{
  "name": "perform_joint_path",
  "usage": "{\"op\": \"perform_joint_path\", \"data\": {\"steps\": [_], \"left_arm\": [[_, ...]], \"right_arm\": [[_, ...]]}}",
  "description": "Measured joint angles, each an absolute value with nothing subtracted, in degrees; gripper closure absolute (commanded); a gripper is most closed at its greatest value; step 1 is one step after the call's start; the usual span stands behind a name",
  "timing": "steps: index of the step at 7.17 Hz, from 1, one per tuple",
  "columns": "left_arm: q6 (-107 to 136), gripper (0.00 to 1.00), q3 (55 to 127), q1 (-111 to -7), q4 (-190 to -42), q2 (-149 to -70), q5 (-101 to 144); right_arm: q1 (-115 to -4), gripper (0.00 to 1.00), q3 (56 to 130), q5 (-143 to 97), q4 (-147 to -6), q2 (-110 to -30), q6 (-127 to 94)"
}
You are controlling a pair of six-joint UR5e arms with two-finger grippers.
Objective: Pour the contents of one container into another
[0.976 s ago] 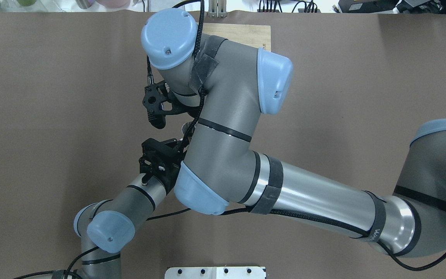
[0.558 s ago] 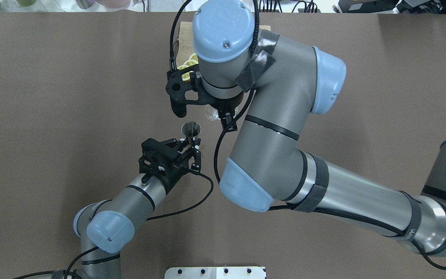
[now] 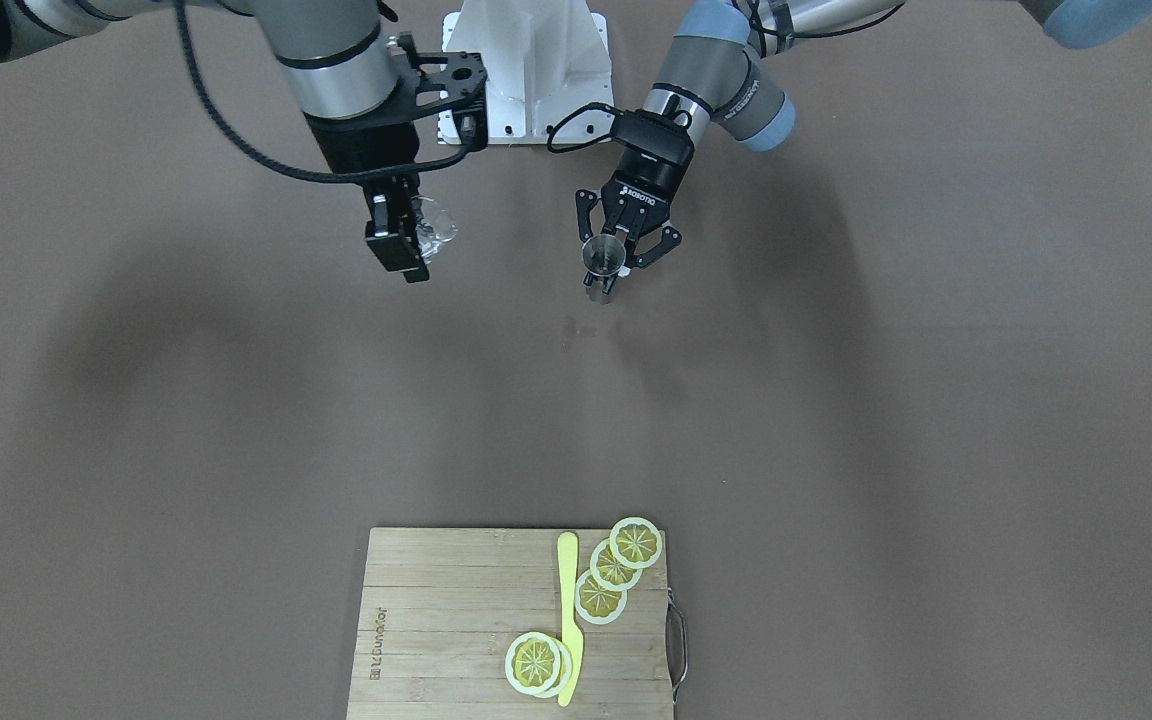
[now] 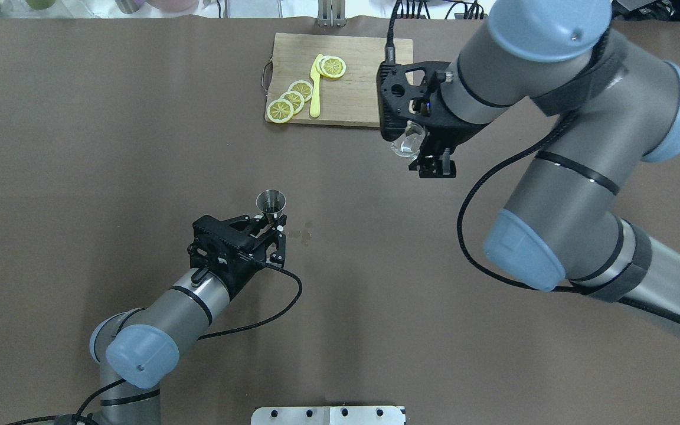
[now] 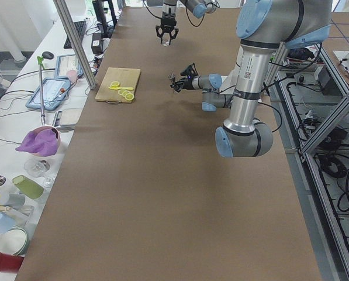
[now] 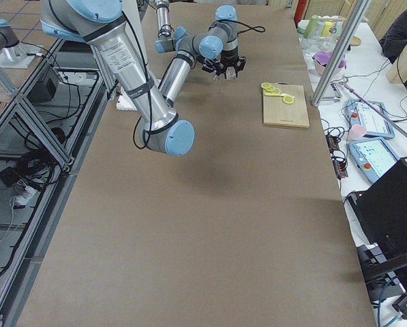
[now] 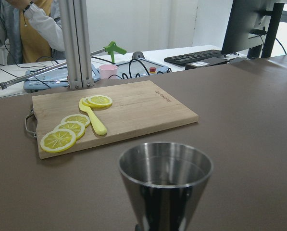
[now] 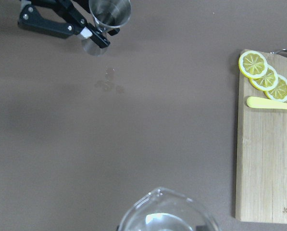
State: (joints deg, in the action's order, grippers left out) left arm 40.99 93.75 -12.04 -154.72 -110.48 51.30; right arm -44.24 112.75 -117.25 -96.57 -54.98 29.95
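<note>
The brown table (image 4: 80,147) has the most to lose: any liquid that misses the target lands on it. The right arm (image 4: 558,177) hangs high over the far side. Its bulk is a hazard in itself, since a swing toward the centre could clip the smaller left arm (image 4: 198,295) or hide the target from the overhead camera. The cutting board (image 4: 363,88), with lemon slices (image 4: 293,97) and a yellow knife (image 4: 315,88) on it, lies just beside that arm's tool, so a low carry could catch its edge.

The right gripper (image 3: 401,250) pinches a glass pitcher (image 4: 406,141) by its wall, holding it aloft and well apart from the receiver. Glass is slick (and it seems to be held on one side only), so a quick tilt could let it swivel or slip between the fingers. I cannot tell how much liquid it holds, so the flow may start sooner than the tilt suggests.

The left gripper (image 4: 273,224) is clamped on the waist of a steel jigger (image 4: 271,202), mouth up, near the table's middle. That mouth is narrow, so a spout that is off-centre or too high would likely send the stream past the rim. The cup is also small and would overflow quickly.

A few droplets (image 4: 301,235) lie on the table just beside the jigger, showing how little error it takes to miss.
</note>
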Motion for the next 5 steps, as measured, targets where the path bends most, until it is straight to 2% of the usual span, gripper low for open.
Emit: {"op": "perform_joint_path", "data": {"steps": [2, 5], "left_arm": [[40.96, 1.0, 95.28, -12.05, -157.82, -105.72, 51.43], [41.03, 1.0, 95.93, -12.9, -160.57, -99.8, 50.31]], "right_arm": [[-47.44, 1.0, 112.4, -120.37, -85.49, -62.29, 30.15], [-49.96, 1.0, 106.43, -123.13, -72.32, -66.32, 29.92]]}}
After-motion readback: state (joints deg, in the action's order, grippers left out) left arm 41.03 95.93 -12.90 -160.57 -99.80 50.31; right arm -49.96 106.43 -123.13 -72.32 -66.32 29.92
